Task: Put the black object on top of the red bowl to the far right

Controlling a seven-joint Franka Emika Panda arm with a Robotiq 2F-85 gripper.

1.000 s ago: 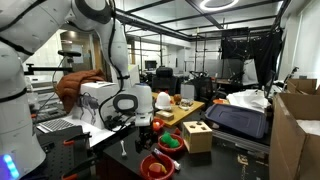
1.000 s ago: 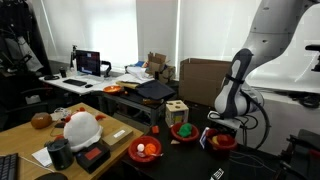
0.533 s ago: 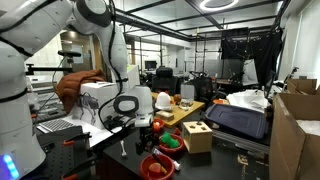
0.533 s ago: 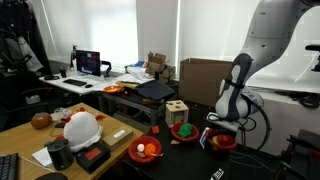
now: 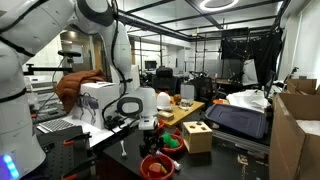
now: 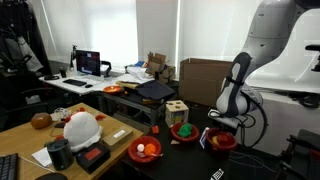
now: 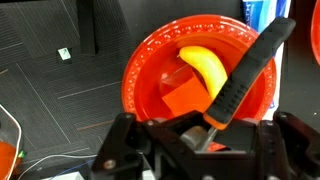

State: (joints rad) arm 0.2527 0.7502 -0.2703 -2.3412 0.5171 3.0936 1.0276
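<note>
We see the claw (image 7: 205, 128) clamped on the black object (image 7: 250, 65), which hangs above the red bowl (image 7: 140, 75) (a yellow piece (image 7: 205, 68) lies inside); next, we judge, lower and release.

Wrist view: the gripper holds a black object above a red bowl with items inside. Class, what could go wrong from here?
1. The black object, clamped at one end by the gripper, slants across the red bowl over a yellow banana-shaped piece and an orange block. Once released, it may rock on them or slide off the rim.
2. In an exterior view a neighbouring red bowl stands close by, so a small drift could land it wrongly.
</note>
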